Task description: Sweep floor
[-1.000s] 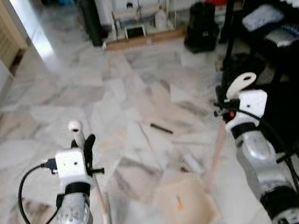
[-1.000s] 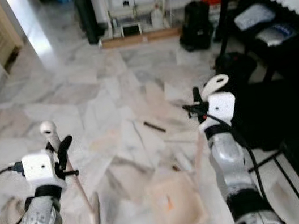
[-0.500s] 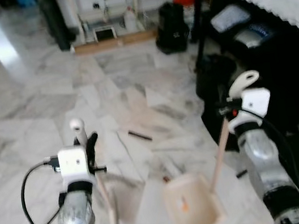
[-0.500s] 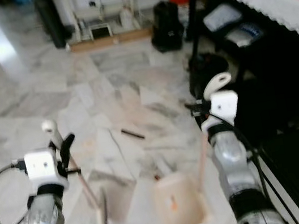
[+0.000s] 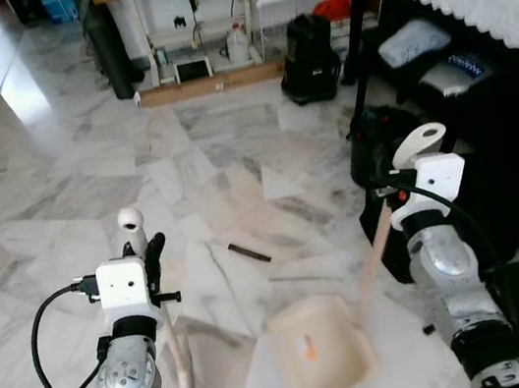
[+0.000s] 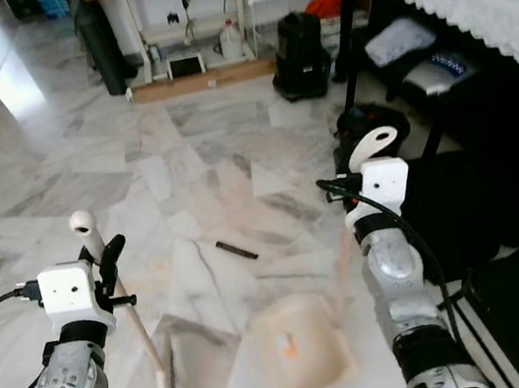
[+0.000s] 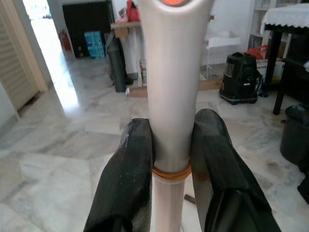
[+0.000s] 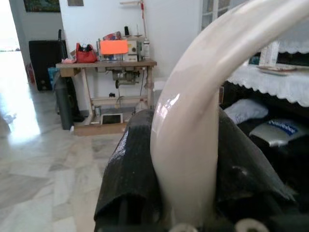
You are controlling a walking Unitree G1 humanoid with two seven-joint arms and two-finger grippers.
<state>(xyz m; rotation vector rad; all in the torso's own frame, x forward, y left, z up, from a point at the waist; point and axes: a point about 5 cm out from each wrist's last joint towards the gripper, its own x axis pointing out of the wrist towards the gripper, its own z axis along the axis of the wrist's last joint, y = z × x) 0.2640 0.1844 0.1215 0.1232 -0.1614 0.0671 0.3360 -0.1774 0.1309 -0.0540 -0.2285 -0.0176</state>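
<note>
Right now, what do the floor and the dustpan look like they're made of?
The floor looks like polished marble or marble-look tile: grey-white veining, straight joints, and a glossy sheen where light reflects near the doorway. The dustpan looks like matte cream plastic, smooth and moulded in one piece; its handle shines glossier, probably plastic too.

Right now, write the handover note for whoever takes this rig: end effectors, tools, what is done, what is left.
Left end effector: shut on the broom handle, brush head on the floor by the robot's left side.
Right end effector: shut on the dustpan handle, pan held just above the marble floor ahead.
Done: both tools in hand; something small and orange lies in the pan.
Left: a dark stick lies ahead of the pan, unswept.
</note>
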